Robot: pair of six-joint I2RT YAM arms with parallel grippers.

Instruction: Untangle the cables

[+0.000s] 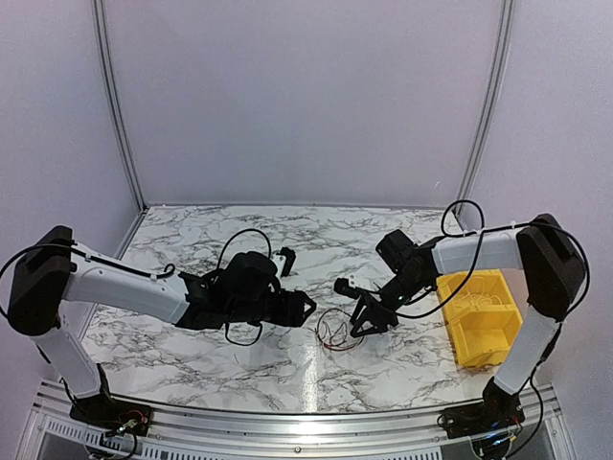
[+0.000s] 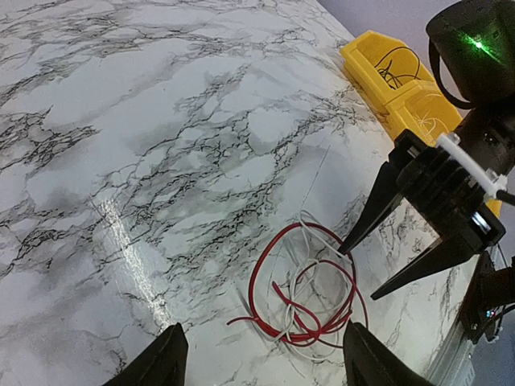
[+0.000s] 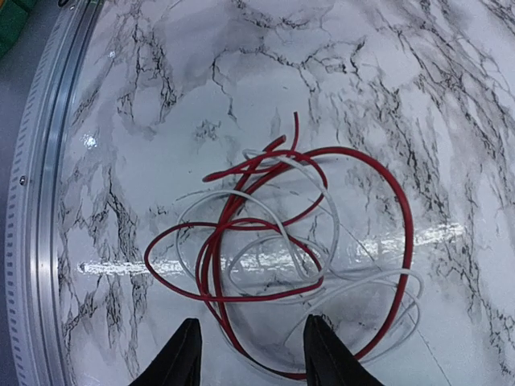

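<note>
Marble-patterned bench [image 1: 172, 359] carries the cables [image 1: 333, 331], a red and white tangle toward its near edge. Left gripper [image 1: 305, 307] and right gripper [image 1: 369, 321] flank them, both open and empty. Yellow bin [image 1: 469, 347] stands by the right edge.

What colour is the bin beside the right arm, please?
Yellow bin, clearest in the top view.

Cables [image 1: 332, 331]: from above you get only a faint tangle, strands too small to separate.
Lowest loops: on the right wrist view they run just inside the bottom edge past the fingers [image 3: 183, 358].
Yellow bin [image 2: 372, 72], right table edge: wires [image 2: 398, 66] inside too thin to count; one end hidden behind the right gripper [image 2: 358, 273].
Left gripper [image 2: 264, 328]: only fingertips show.
</note>
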